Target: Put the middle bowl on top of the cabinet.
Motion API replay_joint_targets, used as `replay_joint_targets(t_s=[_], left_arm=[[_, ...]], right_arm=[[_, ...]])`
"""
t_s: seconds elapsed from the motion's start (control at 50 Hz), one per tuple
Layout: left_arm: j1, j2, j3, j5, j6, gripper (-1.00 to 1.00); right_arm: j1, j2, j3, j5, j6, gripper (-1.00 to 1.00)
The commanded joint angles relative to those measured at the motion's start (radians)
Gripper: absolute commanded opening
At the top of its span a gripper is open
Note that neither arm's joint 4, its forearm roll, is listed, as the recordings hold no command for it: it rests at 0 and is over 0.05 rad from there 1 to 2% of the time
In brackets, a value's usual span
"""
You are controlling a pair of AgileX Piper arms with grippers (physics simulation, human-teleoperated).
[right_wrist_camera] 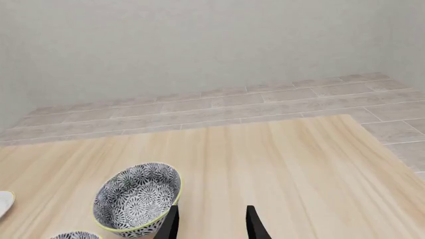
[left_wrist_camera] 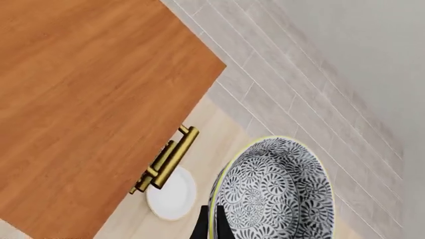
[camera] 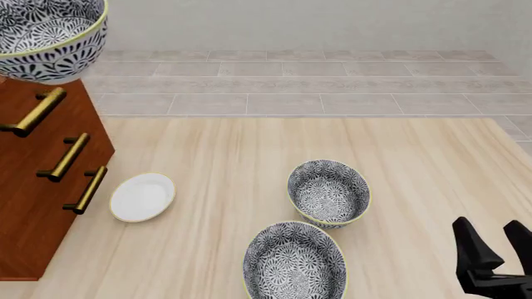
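The middle bowl [camera: 46, 34], with its dark floral pattern and pale yellow rim, is held up at the far left beside the reddish-brown cabinet [camera: 37, 205], not yet over its top. It does not touch the top. In the left wrist view my left gripper [left_wrist_camera: 212, 221] is shut on the rim of this bowl [left_wrist_camera: 279, 194], with the cabinet top [left_wrist_camera: 86, 99] beside it. In the front view the left gripper itself is out of frame. My right gripper [camera: 495, 246] hangs open and empty at the near right; its fingers [right_wrist_camera: 255, 224] show in the right wrist view.
Two more patterned bowls stand on the table, one mid-table [camera: 328, 193] [right_wrist_camera: 136, 196] and one nearer [camera: 293, 261]. A small white plate [camera: 142, 197] [left_wrist_camera: 171, 195] lies by the cabinet's brass handles [camera: 68, 157]. Tiled floor and a wall lie beyond the table.
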Motion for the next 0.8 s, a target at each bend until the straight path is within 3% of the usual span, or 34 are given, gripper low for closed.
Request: replay_joint_targets(t_s=[0.02, 0.52, 0.8], left_arm=[[0.045, 0.014, -0.071, 0.029, -0.015, -1.00], [0.256, 0.088, -0.190, 0.070, -0.012, -1.00], [0.355, 0.118, -0.210, 0.064, -0.009, -1.00]], right_arm=[[0.000, 0.005, 0.000, -0.003, 0.001, 1.00], [-0.005, 0.004, 0.000, -0.002, 0.009, 1.00], [-0.009, 0.003, 0.000, -0.001, 0.016, 1.00]])
